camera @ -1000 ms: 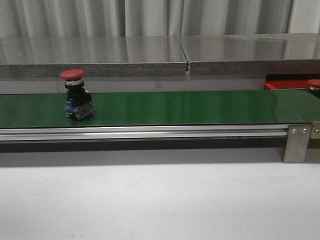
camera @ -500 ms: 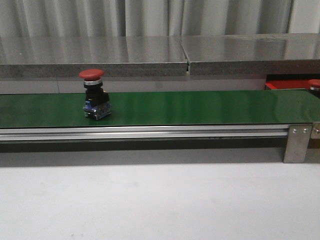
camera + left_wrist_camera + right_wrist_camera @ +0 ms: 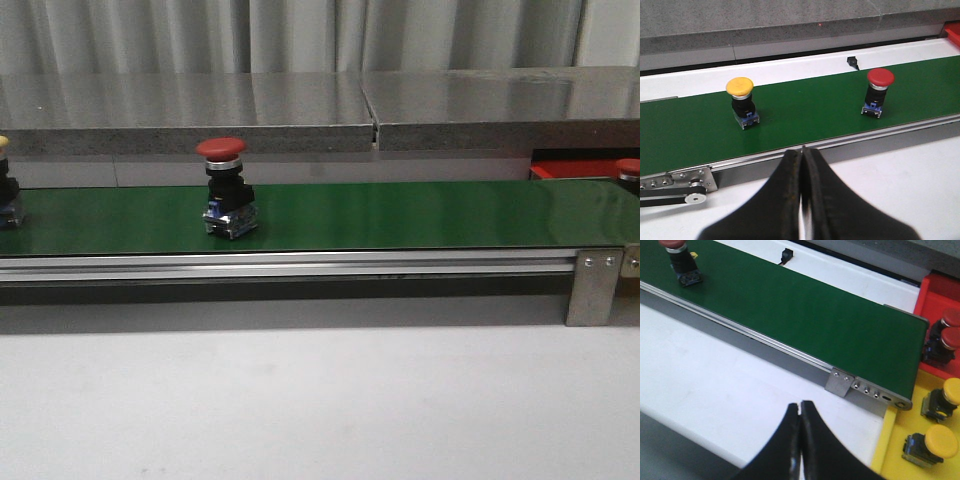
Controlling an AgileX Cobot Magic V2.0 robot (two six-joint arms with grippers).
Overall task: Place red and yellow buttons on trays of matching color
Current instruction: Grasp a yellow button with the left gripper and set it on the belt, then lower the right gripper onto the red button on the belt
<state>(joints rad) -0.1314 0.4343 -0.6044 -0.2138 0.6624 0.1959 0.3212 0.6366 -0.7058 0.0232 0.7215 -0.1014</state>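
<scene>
Red button (image 3: pixel 225 186) carried rightward along green belt (image 3: pixel 400 215) since earlier frame; yellow button (image 3: pixel 741 101) now trails behind. We see two red, two yellow already on red tray (image 3: pixel 935 287) and yellow tray (image 3: pixel 890 450). Left gripper (image 3: pixel 801 156), right gripper (image 3: pixel 800 407) pressed together, holding nothing, near belt

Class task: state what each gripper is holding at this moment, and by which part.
Nothing. The left gripper and right gripper are both shut and empty.
</scene>
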